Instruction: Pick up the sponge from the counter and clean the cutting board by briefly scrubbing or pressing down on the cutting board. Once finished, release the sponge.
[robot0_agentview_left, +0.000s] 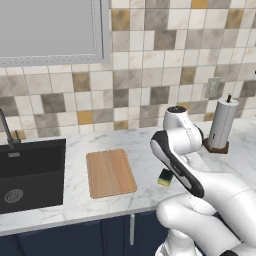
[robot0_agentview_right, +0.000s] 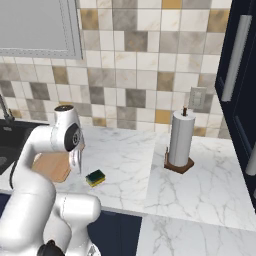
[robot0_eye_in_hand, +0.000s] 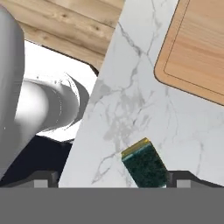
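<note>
Open hand above small yellow, green-topped sponge on white marble counter, beside tan wooden cutting board; pickup and scrubbing pending.

In the hand view the cutting board runs off the top and right edges, well ahead of the gripper — the sponge's near end, between the 2 fingertips, is cut off.

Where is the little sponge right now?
The sponge lies flat on the white counter, just right of the cutting board and not touching it. In the hand view it sits between the open gripper tips.
</note>
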